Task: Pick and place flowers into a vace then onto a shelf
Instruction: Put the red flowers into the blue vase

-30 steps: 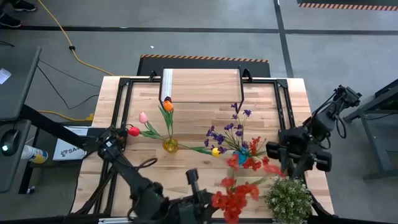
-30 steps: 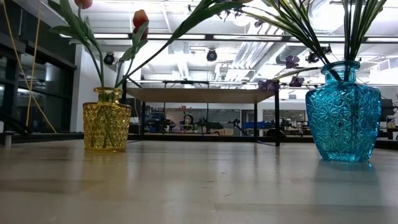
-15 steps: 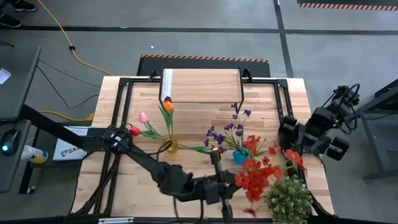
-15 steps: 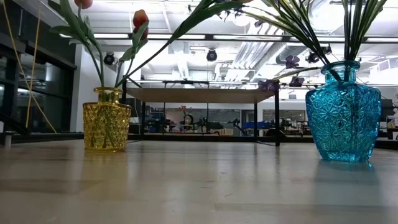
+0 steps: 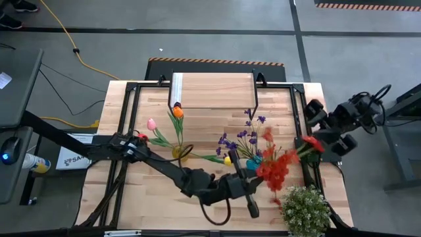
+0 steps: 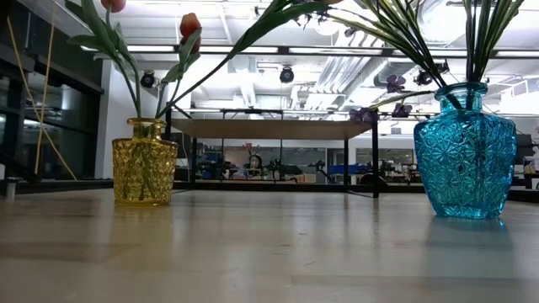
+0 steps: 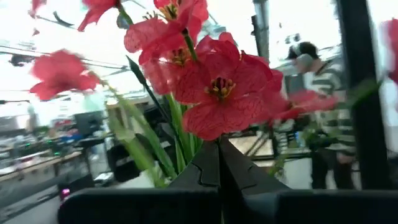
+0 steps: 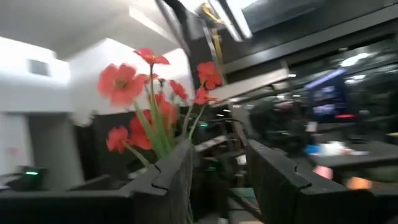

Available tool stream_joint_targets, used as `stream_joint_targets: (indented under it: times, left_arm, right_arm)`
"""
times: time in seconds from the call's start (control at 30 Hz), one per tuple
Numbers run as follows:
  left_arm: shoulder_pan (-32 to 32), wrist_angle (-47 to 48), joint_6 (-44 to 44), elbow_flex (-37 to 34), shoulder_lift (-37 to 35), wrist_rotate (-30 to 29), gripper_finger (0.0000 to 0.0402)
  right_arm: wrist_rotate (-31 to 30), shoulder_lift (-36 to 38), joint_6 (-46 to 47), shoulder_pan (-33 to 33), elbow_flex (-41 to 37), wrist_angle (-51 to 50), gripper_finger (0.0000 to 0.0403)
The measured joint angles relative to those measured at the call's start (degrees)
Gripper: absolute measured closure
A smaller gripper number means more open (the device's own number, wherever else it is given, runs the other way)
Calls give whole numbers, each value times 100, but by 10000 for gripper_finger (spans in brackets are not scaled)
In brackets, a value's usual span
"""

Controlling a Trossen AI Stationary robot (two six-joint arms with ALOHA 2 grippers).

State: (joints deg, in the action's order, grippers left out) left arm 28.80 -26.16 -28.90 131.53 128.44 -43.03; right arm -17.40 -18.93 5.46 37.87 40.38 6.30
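Note:
My left gripper (image 5: 258,176) (image 7: 219,146) is shut on a bunch of red flowers (image 5: 276,168) (image 7: 211,93), held in the air just right of the blue vase (image 5: 253,164) (image 6: 465,151) of purple sprays. My right gripper (image 5: 306,139) (image 8: 217,149) hangs over the table's right edge with a smaller red spray (image 5: 310,143) (image 8: 155,106) at its fingers. A yellow vase (image 5: 179,153) (image 6: 145,162) holds tulips. Both vases stand on the tabletop. The shelf (image 5: 214,91) stands at the far middle. My left gripper pinches the red bunch's green stems (image 7: 180,140) between its two shut fingers, low on the stems. The fingers slant upward toward the table's right side. The blossoms stand up beyond the fingertips, lifted clear of the table. My right gripper has the red spray by its stems (image 8: 163,148), which run down behind one finger (image 8: 174,174); that finger hides the place of contact. The fingers stand partly apart and slant upward. The spray is lifted clear of the table, its blossoms above the fingertips.
A bushy green potted plant (image 5: 304,210) stands at the near right corner, close under the left gripper's bunch. Black frame rails (image 5: 299,112) run along the table's sides. A person in a striped top (image 7: 311,93) shows beyond the table.
My left gripper has carried its red bunch from the near edge toward the table's right and far side, up to the blue vase. My right gripper has moved toward the far side and rolled, taking the small red spray with it.

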Motion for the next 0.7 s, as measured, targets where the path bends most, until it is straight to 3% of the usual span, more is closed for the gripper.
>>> stream_joint_targets:
  times: [0.23,0.7]
  left_arm:
    - [-85,-98,-83,-9,129,-255,379]
    - [-184,-248,-243,-2,467,-511,379]
  right_arm:
    - [-380,359,-300,0,0,-494,261]
    - [-352,355,-291,0,0,-736,261]
